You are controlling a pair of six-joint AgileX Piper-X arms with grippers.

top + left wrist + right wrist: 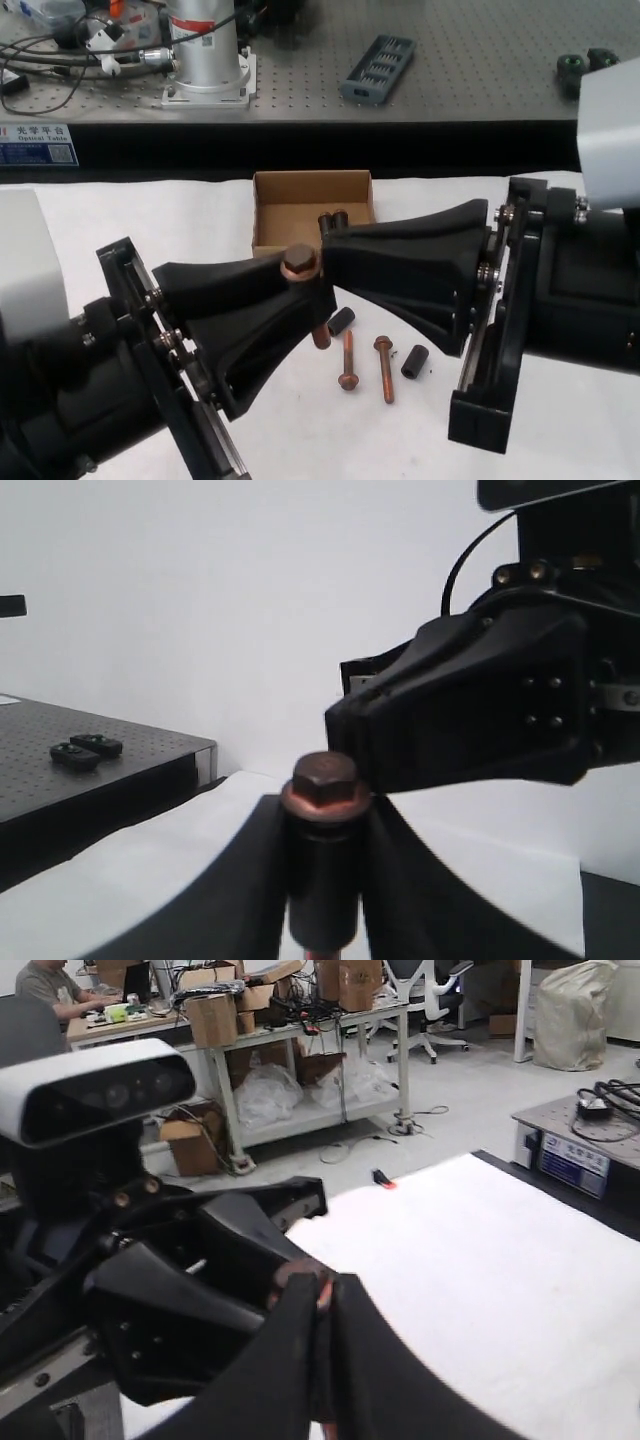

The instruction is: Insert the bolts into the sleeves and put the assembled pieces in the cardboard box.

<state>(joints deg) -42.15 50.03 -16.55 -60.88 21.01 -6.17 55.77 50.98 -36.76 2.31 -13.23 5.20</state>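
The left gripper [295,292] is clamped on a short black cylindrical sleeve [322,880]. It holds the sleeve upright, with a copper hex-headed bolt [322,780] seated in it. Behind sits the open brown cardboard box [295,212], with two dark pieces [332,218] inside. On the white cloth [330,435] below lie a spare sleeve [341,322], two spare bolts [348,362] and a second spare sleeve [414,360]. The right gripper [332,255] has its fingers together, tips just beside the bolt head.
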